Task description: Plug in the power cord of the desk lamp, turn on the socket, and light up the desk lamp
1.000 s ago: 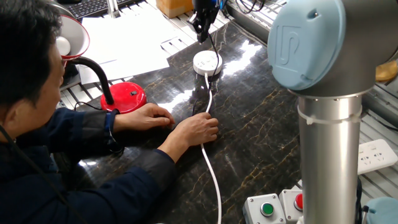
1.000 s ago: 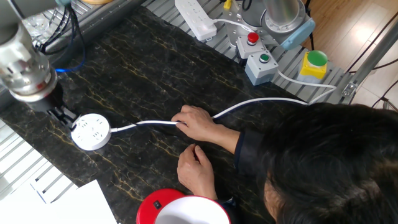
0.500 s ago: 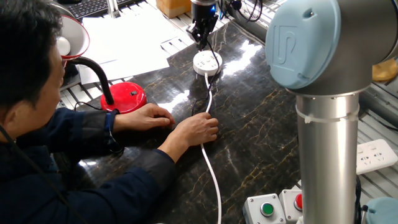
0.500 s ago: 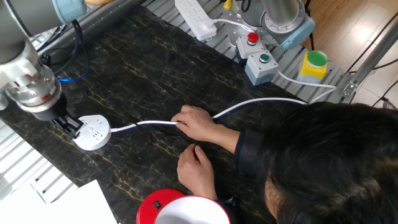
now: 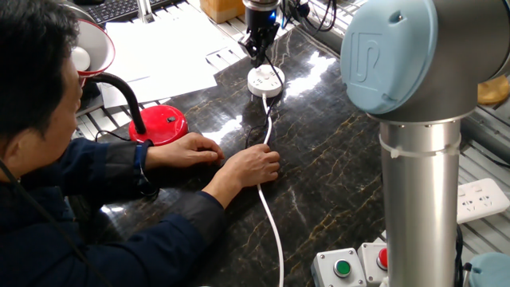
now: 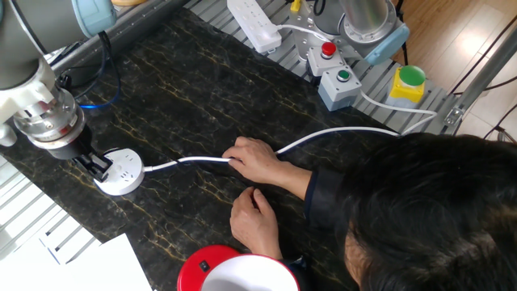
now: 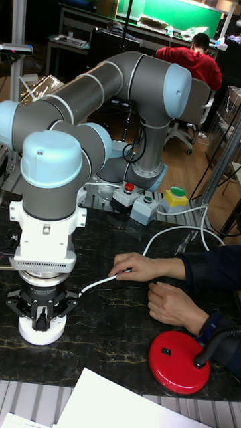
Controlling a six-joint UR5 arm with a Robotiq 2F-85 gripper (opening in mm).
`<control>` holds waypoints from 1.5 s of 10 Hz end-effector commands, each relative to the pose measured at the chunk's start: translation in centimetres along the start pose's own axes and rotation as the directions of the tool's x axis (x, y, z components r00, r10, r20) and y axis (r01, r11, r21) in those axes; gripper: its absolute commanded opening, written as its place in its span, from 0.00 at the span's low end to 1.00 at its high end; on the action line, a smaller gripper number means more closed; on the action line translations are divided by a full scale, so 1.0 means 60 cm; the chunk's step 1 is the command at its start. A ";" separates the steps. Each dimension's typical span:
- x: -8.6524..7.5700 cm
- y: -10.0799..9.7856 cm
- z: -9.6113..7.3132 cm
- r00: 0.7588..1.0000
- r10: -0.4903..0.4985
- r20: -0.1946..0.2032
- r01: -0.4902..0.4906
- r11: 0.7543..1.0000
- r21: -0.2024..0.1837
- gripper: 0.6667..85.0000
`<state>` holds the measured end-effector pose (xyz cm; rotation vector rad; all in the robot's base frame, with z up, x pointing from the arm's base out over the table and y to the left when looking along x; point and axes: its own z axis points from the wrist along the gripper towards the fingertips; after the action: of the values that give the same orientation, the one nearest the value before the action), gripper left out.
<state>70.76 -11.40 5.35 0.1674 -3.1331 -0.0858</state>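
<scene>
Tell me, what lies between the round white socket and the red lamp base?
Bare dark marble tabletop separates round white socket from glossy red lamp base, in one fixed view.

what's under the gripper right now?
The round white socket sits directly under the gripper, its fingertips just above the top face. Whether a plug is between them or in the holes cannot be seen; the fingers cover that spot in all views.
</scene>
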 end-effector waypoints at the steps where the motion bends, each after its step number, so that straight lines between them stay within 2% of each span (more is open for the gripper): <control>1: 0.000 0.005 0.001 1.000 0.009 0.003 -0.009 1.000 -0.014 0.00; 10: 0.007 -0.007 0.002 1.000 0.009 0.004 -0.009 1.000 -0.007 0.00; 15: 0.007 -0.001 0.007 1.000 0.014 0.007 -0.014 1.000 -0.021 0.00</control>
<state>70.28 -11.88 4.90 0.1587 -3.1332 -0.0913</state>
